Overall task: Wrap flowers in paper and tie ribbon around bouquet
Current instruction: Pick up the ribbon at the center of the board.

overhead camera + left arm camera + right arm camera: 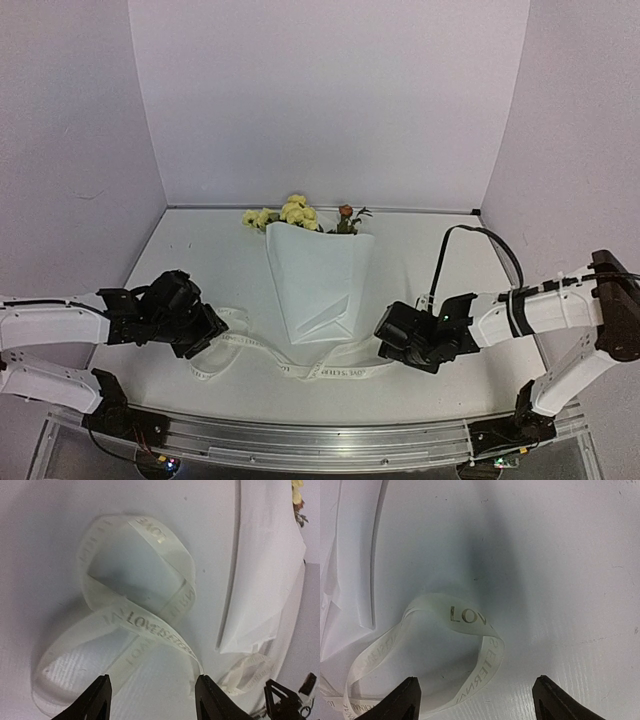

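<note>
Bouquet (pixel 318 285) lay centre of table (pixel 430 270), blooms twd far wall; ribbon (pixel 335 372) ran past its narrow end.

Left wrist: left tool (pixel 152 685) open, empty, above ribbon loops beside paper (pixel 265 570).

Right wrist: right tool (pixel 476 680) wide open, ribbon loop btwn fingers, ungripped.

Soft, even light falls from overhead on the white table (pixel 430 250), leaving only faint shadows beneath the arms; the walls take a lavender tint. The paper (pixel 318 285) glows near white, its folds barely shaded. The wide lens bows the metal rail (pixel 300 435) along the bottom edge. From the left wrist, the ribbon (pixel 150 625) is sharp at centre, its lettering crisp, but softens to blur toward the lower frame under a cool bluish cast. From the right wrist, a broad, soft-edged shadow darkens the middle of the table, and the fingertips (pixel 404 700) of the right gripper (pixel 475 702) show as dark, featureless shapes — detail lost.
</note>
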